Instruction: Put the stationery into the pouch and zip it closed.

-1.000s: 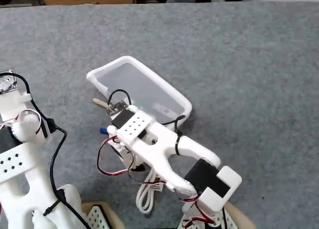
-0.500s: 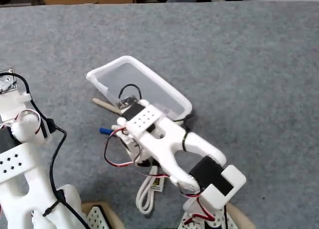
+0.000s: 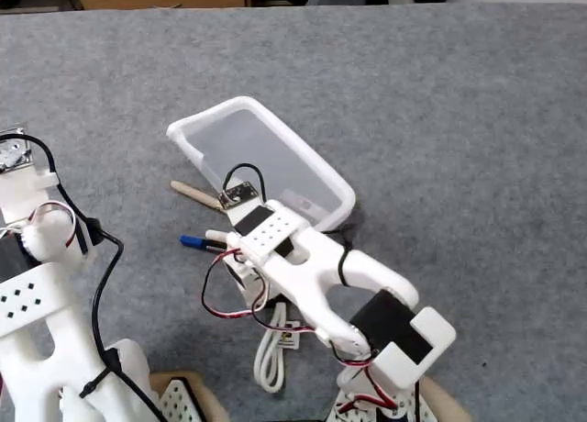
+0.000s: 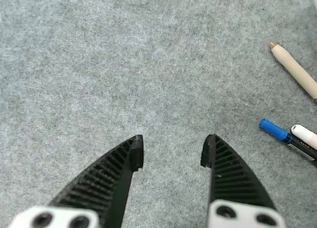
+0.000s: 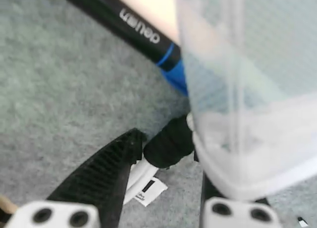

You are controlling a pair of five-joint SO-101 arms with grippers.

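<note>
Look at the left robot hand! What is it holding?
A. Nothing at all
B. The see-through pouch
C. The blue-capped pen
A: the left gripper is open over the bare grey table with nothing between its jaws, and the blue-capped pen lies on the table off to one side of it.

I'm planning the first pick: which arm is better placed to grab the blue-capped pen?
Left, probably. The left gripper has its jaws open over bare carpet, with the blue-capped pen lying free close by. The right gripper sits crowded against the pouch rim.
</note>
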